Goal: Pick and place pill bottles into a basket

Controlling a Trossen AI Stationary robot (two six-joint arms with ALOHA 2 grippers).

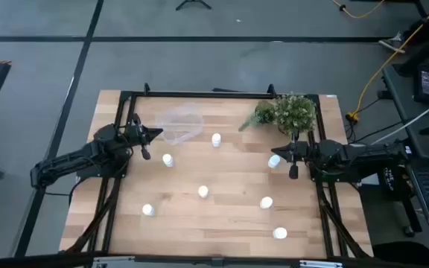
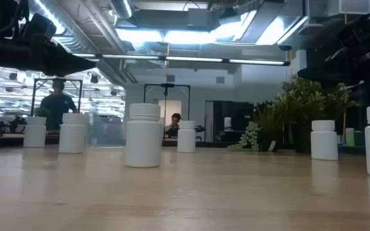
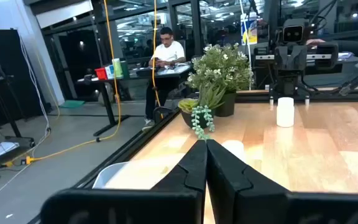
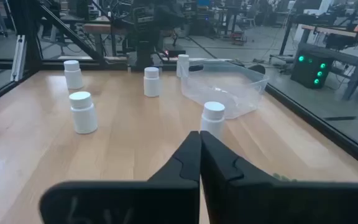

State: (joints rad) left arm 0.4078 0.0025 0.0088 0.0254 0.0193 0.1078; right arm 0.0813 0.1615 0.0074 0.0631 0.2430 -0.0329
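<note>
No bottle is lifted yet: all seven pill bottles [image 1: 203, 192] stand scattered on the bench [image 1: 222, 223], and the basket [image 1: 179, 124] sits empty at its far left. Both the left pincer [image 1: 155, 135] and right pincer [image 1: 276, 154] hover with fingers pressed together, holding nothing. Next, I judge, one must spread and descend over a nearby bottle.

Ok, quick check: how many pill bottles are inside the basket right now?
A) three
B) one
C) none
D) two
C: in the high view the basket holds nothing, and all seven pill bottles stand on the table outside it; the one by the basket's corner is beside it, not in it.
</note>
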